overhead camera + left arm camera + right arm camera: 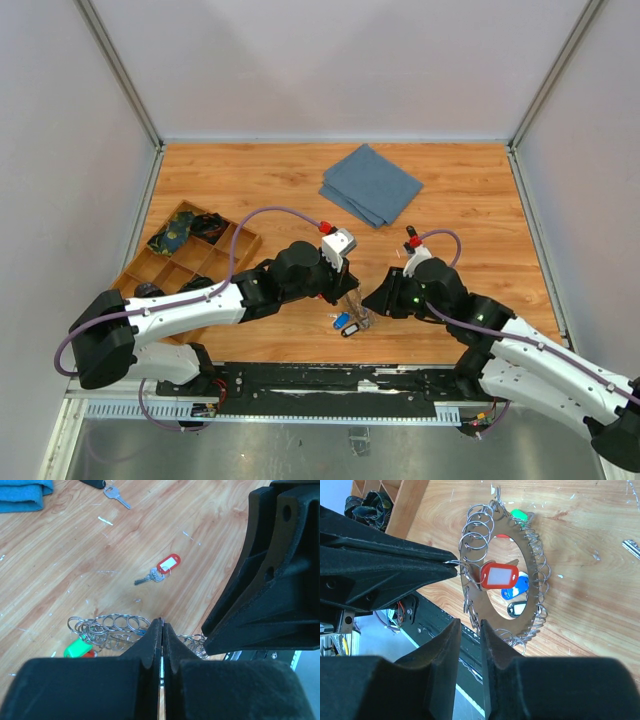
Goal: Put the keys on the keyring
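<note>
One keyring (538, 560). Five tagged keys show in the right wrist view: two red tags (499, 575), one blue tag (516, 586), one black tag (517, 609), one green tag (520, 514). One dark-headed key (116, 496) lies upper left in the left wrist view. One folded blue cloth (371, 184), one wooden tray (170, 272), and two tools: left tool (162, 625) and right tool (469, 625).

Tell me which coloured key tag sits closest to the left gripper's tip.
The red tag with the pale label, just beside the left gripper at the keyring; the other red tag, blue tag, black tag and green tag sit farther off.
</note>
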Motion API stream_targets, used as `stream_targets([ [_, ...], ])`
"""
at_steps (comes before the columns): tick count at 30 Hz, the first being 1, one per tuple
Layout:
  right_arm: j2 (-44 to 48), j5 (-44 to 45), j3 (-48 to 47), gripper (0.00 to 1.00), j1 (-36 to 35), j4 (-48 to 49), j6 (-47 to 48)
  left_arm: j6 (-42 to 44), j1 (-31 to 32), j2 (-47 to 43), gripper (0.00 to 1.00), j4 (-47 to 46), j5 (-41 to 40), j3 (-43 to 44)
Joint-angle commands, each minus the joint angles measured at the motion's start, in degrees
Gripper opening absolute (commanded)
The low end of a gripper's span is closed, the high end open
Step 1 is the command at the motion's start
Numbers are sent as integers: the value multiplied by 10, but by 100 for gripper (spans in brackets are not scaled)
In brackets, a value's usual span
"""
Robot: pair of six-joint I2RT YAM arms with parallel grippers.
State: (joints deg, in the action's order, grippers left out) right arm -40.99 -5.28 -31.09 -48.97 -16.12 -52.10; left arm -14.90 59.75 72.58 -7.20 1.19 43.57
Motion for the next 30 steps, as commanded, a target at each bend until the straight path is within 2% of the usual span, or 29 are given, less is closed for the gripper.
stream_targets([
  [1, -4, 6, 8, 22, 10, 23, 5, -2, -3, -18, 1, -23, 3, -1],
  [14, -17, 0, 13, 18, 9, 40, 5, -1, -2, -21, 0, -20, 3, -1],
  [25, 0, 5, 5, 1, 9, 31, 9, 0, -2, -33, 0, -29, 2, -13],
  [30, 10, 4, -8, 1, 9, 21, 9, -4, -3, -51, 0, -48, 0, -32],
])
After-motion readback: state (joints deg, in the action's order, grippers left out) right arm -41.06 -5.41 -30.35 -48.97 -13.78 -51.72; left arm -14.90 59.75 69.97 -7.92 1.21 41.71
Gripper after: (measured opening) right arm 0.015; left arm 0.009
